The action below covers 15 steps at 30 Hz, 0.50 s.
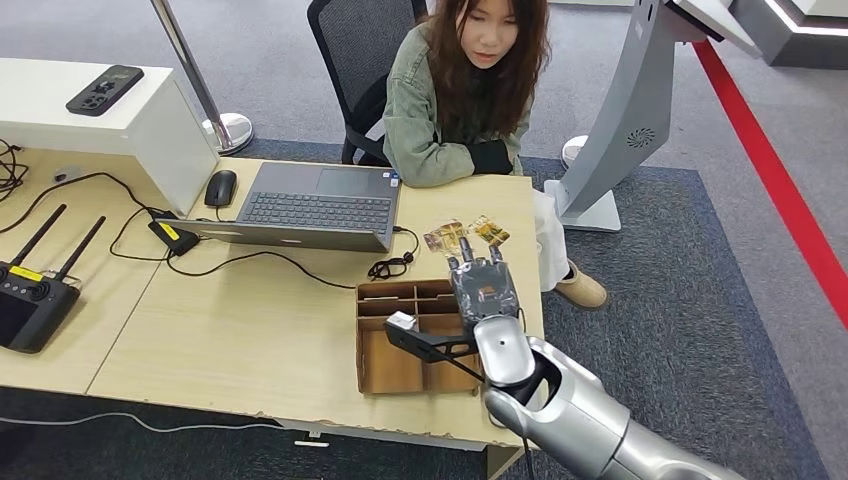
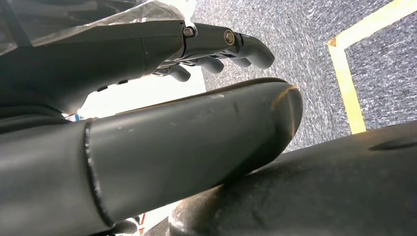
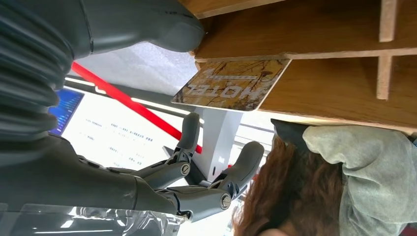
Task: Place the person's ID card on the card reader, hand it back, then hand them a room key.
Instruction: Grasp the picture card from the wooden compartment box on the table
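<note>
Brown HOTEL-printed room key [image 3: 231, 84] | upright in tray | right hand [image 3: 196, 182] beside

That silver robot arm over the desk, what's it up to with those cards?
The robot's right hand hovers with fingers spread over the desk, just short of the hotel key cards lying near the far edge. It holds nothing yet. A person sits across the desk, arms folded, looking down at it. A cardboard tray sits under the arm, beside a laptop. The left hand hangs low over the carpet.
</note>
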Tool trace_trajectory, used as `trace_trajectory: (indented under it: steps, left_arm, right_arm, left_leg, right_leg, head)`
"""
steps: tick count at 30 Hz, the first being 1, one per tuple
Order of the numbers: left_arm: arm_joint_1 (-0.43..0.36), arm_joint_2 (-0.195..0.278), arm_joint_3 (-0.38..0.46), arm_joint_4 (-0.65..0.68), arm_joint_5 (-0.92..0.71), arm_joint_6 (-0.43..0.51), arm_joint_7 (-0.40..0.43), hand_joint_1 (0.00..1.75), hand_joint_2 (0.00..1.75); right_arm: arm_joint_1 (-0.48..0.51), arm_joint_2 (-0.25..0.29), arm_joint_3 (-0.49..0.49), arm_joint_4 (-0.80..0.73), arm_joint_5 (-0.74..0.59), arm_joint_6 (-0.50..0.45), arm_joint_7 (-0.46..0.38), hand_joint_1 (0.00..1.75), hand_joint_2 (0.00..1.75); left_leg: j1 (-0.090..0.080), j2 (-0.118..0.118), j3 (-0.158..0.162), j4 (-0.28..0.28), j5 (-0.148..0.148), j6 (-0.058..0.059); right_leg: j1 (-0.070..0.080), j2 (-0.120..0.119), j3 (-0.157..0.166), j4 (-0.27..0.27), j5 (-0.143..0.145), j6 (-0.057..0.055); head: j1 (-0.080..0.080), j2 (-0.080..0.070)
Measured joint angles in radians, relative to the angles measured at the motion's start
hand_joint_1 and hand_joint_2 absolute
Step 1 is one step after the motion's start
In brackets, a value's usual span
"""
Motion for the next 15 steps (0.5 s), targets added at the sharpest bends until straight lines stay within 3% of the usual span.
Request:
trace_trajectory:
  steps: [15]
  left_arm:
    - [0.0, 0.0, 0.0, 0.0, 0.0, 0.0, 0.0, 0.0, 0.0]
  right_arm:
    - [0.001, 0.0, -0.009, 0.0, -0.014, 0.0, 0.0, 0.49, 1.75]
  left_leg:
    - [0.0, 0.0, 0.0, 0.0, 0.0, 0.0]
  right_leg:
    - [0.0, 0.0, 0.0, 0.0, 0.0, 0.0]
  head:
    - [0.0, 0.0]
